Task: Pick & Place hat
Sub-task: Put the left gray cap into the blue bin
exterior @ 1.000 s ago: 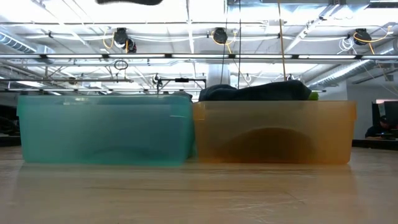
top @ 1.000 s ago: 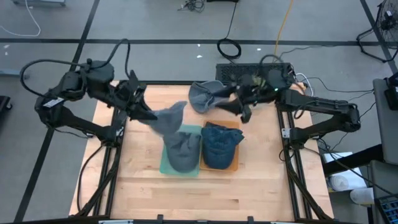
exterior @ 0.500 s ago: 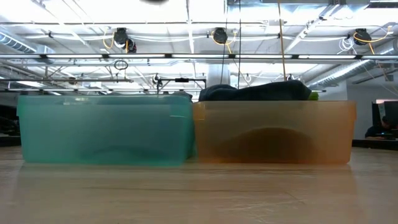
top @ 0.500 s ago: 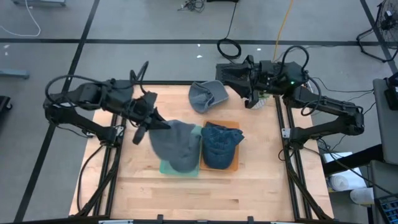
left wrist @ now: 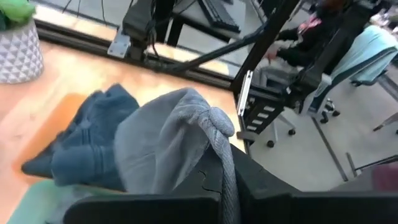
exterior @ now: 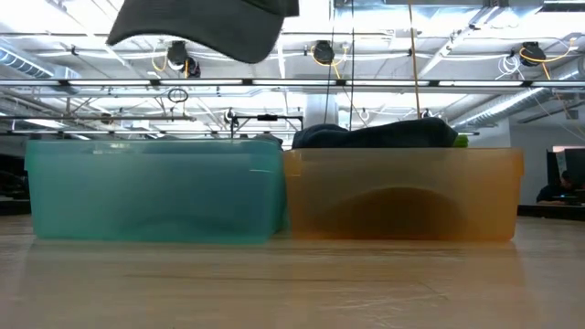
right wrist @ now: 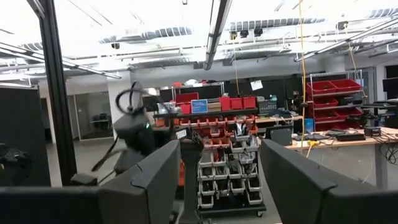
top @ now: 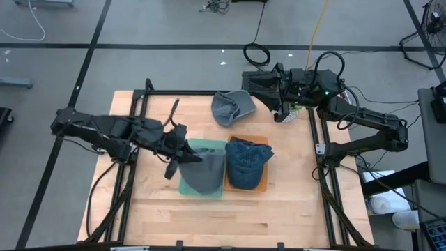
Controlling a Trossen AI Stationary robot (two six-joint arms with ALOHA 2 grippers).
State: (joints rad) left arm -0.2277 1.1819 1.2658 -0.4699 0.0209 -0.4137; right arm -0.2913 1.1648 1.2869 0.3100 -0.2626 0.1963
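Observation:
My left gripper (top: 182,152) reaches over the teal bin (top: 185,188) and is shut on a grey hat (top: 203,170). In the low view that grey hat (exterior: 201,26) hangs high above the teal bin (exterior: 155,187). A dark blue hat (top: 247,163) lies in the orange bin (top: 260,187) beside it, and its crown (exterior: 375,135) stands above the rim. A second grey hat (top: 231,108) lies on the table near the far edge. My right gripper (top: 279,111) is open, raised at the far right corner, and touches nothing. My left gripper holds the grey hat by a bunched, twisted fold of its cloth (left wrist: 217,127), pinched between the two fingers. The fingers come level from the table's left. The hat is lifted clear and hangs beside and below them, over the teal bin.
The two bins stand side by side in the table's middle. A white patterned pot (left wrist: 18,53) with a green plant stands near the far right corner. Dark frame rails (top: 132,181) run along the table's left and right sides. Bare wood (top: 223,223) lies toward the near edge.
My left gripper has swung from the far left corner toward the table's middle and come down, carrying the grey hat over the teal bin, where it now shows at the top of the low view. My right gripper drew back from the second grey hat, then kept still.

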